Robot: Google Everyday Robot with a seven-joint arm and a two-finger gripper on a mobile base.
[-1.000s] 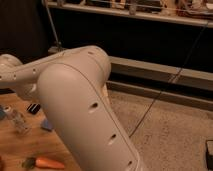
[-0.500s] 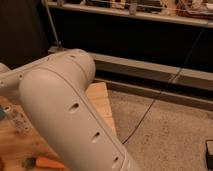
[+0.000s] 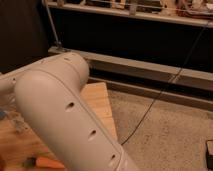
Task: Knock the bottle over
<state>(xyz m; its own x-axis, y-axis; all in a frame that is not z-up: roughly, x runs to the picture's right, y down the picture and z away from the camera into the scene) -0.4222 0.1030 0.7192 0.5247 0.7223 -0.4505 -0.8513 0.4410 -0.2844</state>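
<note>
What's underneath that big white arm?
A wooden table, with a carrot poking out at the bottom left and what looks like the bottle near the left edge. The arm covers much of the tabletop, and the gripper is out of view.

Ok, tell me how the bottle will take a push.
The bottle looks small and clear, so probably light and easy to tip. Once down on the wooden table, it may roll. The gripper is out of view.

Showing a bulky off-white arm [image 3: 52,120], smooth-shelled, rounding at the elbow [image 3: 66,70], bearing small dark oval holes [image 3: 70,105] below the elbow, hiding the gripper left of it.
</note>
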